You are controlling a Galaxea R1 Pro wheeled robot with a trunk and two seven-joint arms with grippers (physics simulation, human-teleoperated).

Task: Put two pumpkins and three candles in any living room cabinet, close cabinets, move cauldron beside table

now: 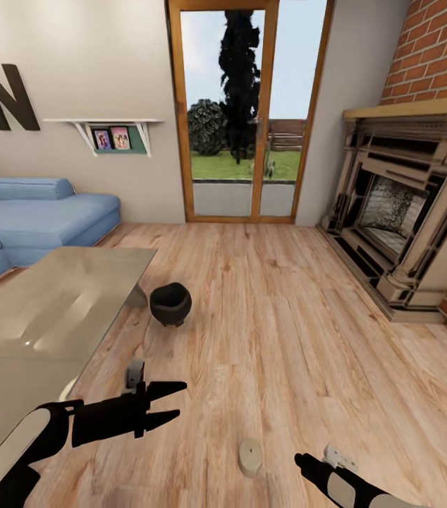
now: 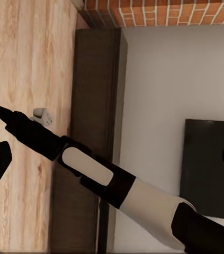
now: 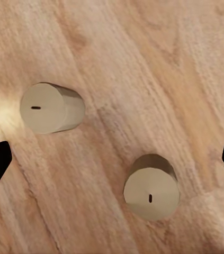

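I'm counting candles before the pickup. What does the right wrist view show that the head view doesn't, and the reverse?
The right wrist view gives two candles, one and another, standing apart on the floor. The head view gives one candle, plus the cauldron beside the table, the sofa, the fireplace and the open left gripper. Both share the wood-plank floor and at least one candle.

The room is evenly bright, with daylight coming through the glass door (image 1: 250, 113). The table top (image 1: 54, 310) shows pale, soft reflections. Shadows on the wood floor (image 1: 287, 339) are weak. In the right wrist view, 2 candles (image 3: 52, 107) (image 3: 151, 187) look slightly soft and one bright patch lies beside them.
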